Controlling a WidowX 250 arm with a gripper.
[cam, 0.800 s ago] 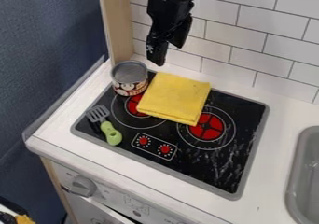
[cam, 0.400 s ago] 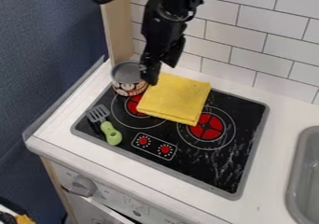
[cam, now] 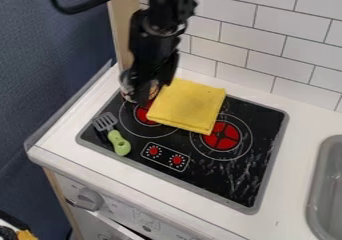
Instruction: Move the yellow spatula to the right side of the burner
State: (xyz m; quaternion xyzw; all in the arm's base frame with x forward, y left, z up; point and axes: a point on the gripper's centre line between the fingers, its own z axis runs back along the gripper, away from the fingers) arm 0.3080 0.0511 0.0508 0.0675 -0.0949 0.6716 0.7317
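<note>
Hanging over the patterned metal can [cam: 154, 90], I, the black gripper [cam: 151, 87], seem to have my jaws parted. The grey slotted spatula with its green handle [cam: 119, 142] lies on the black stovetop [cam: 252, 134], near its left edge, apart from the folded yellow cloth [cam: 190, 105].

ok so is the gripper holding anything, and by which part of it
The green-handled spatula lies unheld on the stovetop. The gripper hangs in front of the can; whether it holds the can cannot be told.
</note>
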